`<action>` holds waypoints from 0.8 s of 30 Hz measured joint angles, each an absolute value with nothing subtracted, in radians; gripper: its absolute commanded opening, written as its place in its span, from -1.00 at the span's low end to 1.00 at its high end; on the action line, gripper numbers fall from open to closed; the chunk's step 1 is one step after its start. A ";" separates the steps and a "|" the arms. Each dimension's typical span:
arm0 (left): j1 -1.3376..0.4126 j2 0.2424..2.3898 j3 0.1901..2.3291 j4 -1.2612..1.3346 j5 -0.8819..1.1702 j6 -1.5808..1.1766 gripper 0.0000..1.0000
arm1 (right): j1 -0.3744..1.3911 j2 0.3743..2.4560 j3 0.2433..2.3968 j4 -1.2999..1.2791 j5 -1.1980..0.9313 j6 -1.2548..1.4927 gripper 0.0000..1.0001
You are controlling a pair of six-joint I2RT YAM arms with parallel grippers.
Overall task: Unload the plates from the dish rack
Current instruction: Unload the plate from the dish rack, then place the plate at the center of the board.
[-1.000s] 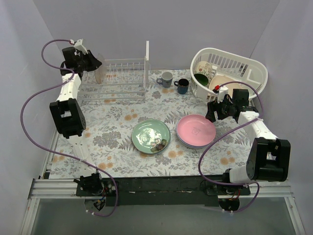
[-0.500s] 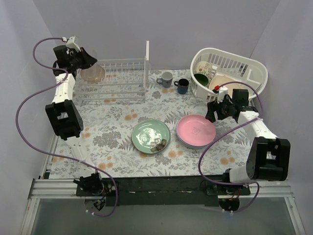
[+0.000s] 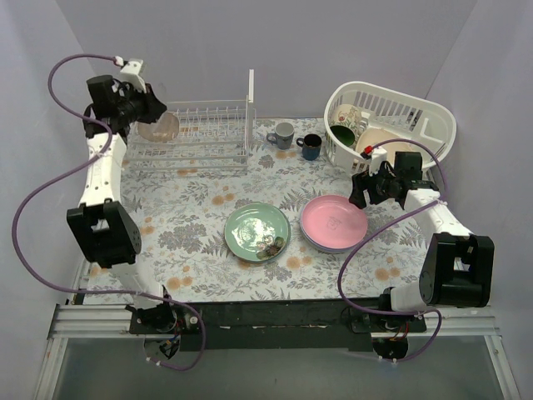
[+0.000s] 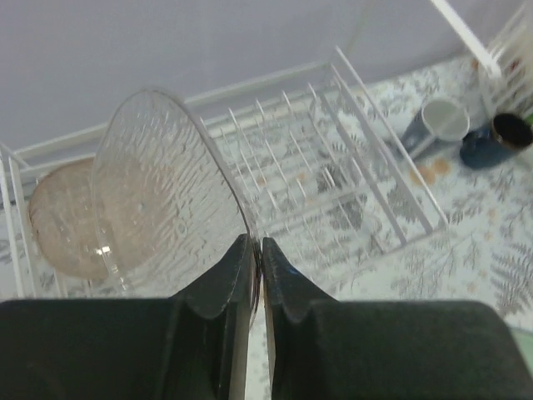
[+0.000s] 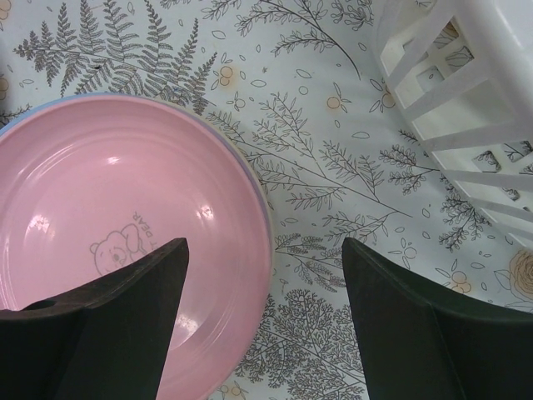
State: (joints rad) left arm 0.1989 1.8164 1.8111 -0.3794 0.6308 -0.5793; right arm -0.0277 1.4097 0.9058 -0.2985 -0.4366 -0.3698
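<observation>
floral table (image 3: 191,218) carries the dish rack (image 3: 204,133); to its right grey mug (image 3: 281,135), blue mug (image 3: 311,147), basket (image 3: 416,105); nearer, green plate (image 3: 248,225), pink-over-blue plates (image 3: 333,223).

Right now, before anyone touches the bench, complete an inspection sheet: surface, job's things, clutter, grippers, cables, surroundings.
Surface: floral-patterned table.
Job's things: white wire dish rack; clear glass plate and brownish plate at its left end; pale green plate, and pink plate on blue plate, on the table.
Clutter: grey mug, dark blue mug, white basket holding crockery.
Grippers: left gripper shut on clear glass plate's rim; right gripper open above pink plate's edge.
Cables: purple cables loop beside both arms.
Surroundings: pale walls.
</observation>
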 measured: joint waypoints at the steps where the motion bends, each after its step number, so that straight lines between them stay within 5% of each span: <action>1: 0.173 1.763 1.751 -0.388 0.593 -0.531 -1.00 | -0.026 1.410 0.906 -0.299 -0.437 -0.370 0.64; 13: -0.206 1.192 0.980 -0.445 0.127 -0.089 -1.00 | -0.012 1.410 0.907 -0.308 -0.440 -0.369 0.64; 24: -0.416 1.048 0.756 -0.537 -0.154 -0.157 -1.00 | -0.006 1.410 0.907 -0.312 -0.440 -0.369 0.64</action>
